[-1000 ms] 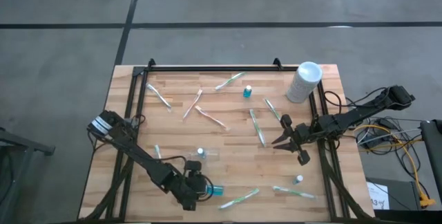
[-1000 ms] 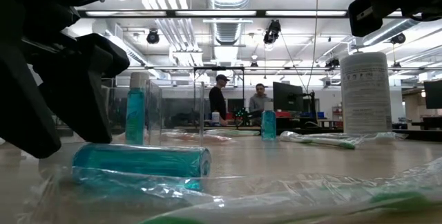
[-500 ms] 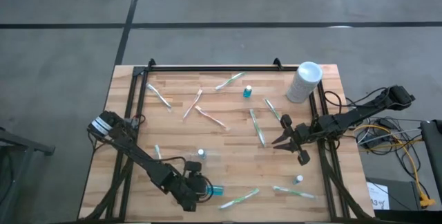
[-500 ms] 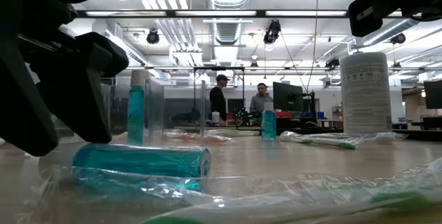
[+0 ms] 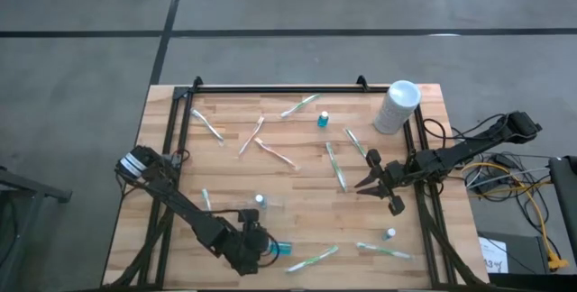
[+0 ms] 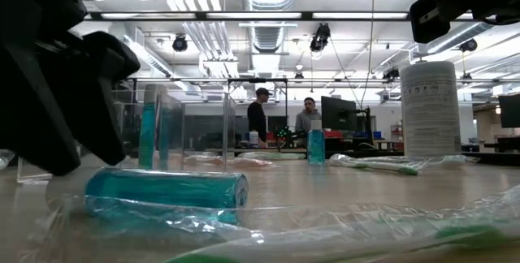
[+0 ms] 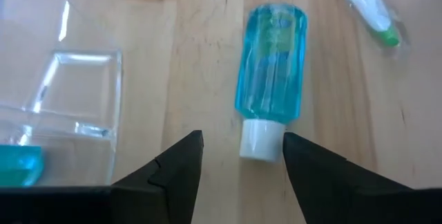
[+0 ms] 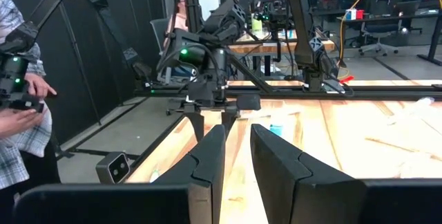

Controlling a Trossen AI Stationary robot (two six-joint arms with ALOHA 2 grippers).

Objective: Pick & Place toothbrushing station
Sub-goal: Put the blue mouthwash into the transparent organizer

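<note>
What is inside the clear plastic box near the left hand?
The clear box holds an upright blue bottle, its white cap visible from above. The left hand, open, hovers beside it over a lying blue bottle.

Bright overhead ceiling lights; blurred low-view foreground.

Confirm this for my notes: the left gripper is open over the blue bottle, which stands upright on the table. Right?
Not quite. The blue bottle lies on its side, white cap toward the left gripper, as the left wrist view shows. The gripper is open over it, as you said.
</note>
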